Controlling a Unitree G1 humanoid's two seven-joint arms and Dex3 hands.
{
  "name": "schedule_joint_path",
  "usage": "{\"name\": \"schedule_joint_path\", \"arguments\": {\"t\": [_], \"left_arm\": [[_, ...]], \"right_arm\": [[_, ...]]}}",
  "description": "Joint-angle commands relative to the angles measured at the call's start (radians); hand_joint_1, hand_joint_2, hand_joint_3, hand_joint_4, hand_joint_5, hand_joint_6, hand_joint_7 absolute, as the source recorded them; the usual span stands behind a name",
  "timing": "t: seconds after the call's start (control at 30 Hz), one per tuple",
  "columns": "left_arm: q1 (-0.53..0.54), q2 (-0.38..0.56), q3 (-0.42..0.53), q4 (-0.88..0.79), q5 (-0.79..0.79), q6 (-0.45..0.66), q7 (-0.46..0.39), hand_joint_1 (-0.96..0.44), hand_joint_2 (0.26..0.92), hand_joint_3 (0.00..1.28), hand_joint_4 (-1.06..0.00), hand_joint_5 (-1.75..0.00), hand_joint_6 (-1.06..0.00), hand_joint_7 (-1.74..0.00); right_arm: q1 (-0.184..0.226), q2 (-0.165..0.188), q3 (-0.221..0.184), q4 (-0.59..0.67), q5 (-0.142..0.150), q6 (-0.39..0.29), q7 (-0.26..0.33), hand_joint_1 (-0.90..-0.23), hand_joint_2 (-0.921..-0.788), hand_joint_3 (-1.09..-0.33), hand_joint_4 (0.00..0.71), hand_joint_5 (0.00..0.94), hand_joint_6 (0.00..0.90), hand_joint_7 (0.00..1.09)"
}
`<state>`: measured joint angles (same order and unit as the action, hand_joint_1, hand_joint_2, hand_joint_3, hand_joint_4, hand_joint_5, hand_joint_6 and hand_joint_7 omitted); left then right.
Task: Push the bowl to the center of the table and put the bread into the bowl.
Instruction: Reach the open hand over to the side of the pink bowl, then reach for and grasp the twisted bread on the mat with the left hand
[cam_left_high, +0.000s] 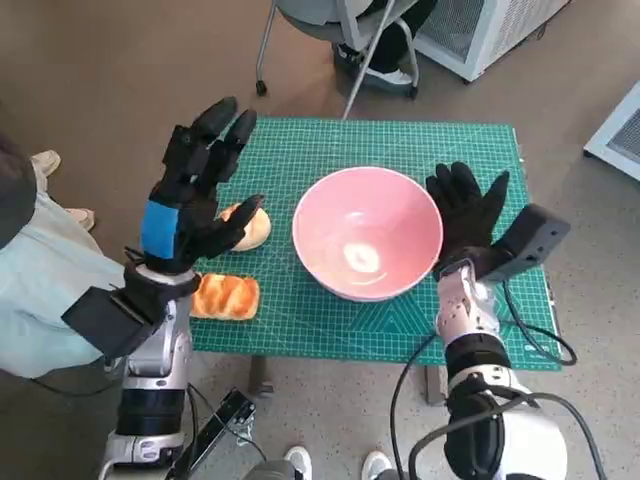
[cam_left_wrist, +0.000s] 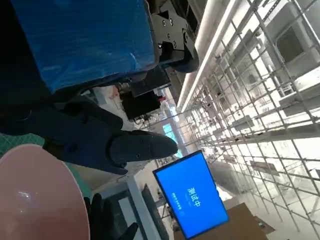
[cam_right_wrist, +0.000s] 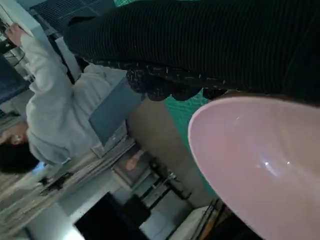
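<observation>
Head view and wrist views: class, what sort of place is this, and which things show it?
Probably a robotics lab or test room. A green cutting mat covers the small table, a blue monitor screen stands nearby, metal lattice racking fills the background, and a seated person works beside.

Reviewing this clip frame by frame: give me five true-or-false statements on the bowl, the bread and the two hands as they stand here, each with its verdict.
1. The pink bowl is empty. True.
2. The left hand grips a piece of bread. False: its fingers are spread above the table and hold nothing.
3. Two pieces of bread lie on the green cutting mat, on the left hand's side of the bowl. True: a round bun and a ridged loaf.
4. The right hand is on the far side of the bowl from the bread. True: it is close against the bowl's rim.
5. The bowl is blue. False: it is pink.
</observation>
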<state>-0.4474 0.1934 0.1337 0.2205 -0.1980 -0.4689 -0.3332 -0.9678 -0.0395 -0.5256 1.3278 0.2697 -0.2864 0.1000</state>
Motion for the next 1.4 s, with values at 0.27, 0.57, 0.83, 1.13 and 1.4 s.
{"name": "schedule_joint_path", "arguments": {"t": [0.27, 0.57, 0.83, 1.13, 1.4], "left_arm": [[0.052, 0.173, 0.049, -0.017, 0.086, -0.030, -0.027, -0.50, 0.921, 0.30, -0.33, 0.00, -0.19, -0.45], [0.122, 0.424, 0.066, -0.110, 0.342, 0.025, -0.032, -0.49, 0.921, 0.24, -0.33, 0.00, -0.18, -0.41], [0.164, 0.557, 0.040, -0.246, 0.250, 0.289, -0.234, -0.39, 0.914, 0.04, -0.23, 0.00, -0.24, -0.23], [0.164, 0.646, -0.032, -0.358, 0.288, 0.499, -0.370, -0.27, 0.855, 0.00, -0.18, 0.00, -0.27, -0.09], [0.155, 0.681, -0.116, -0.371, 0.346, 0.532, -0.428, -0.24, 0.828, 0.00, -0.17, 0.00, -0.28, -0.07]], "right_arm": [[-0.025, -0.077, 0.109, -0.032, -0.097, -0.155, 0.053, -0.515, -0.921, -0.864, 0.189, 0.000, 0.005, 0.63], [-0.018, -0.142, 0.216, -0.114, -0.175, -0.406, 0.163, -0.585, -0.921, -0.827, 0.263, 0.032, 0.058, 0.63], [0.015, -0.148, 0.285, -0.229, -0.159, -0.577, 0.291, -0.621, -0.921, -0.795, 0.315, 0.046, 0.087, 0.63], [0.064, -0.132, 0.340, -0.362, -0.132, -0.633, 0.377, -0.619, -0.921, -0.807, 0.294, 0.020, 0.014, 0.72], [0.103, -0.135, 0.378, -0.449, -0.133, -0.637, 0.379, -0.625, -0.921, -0.813, 0.290, 0.015, 0.000, 0.75]]}}
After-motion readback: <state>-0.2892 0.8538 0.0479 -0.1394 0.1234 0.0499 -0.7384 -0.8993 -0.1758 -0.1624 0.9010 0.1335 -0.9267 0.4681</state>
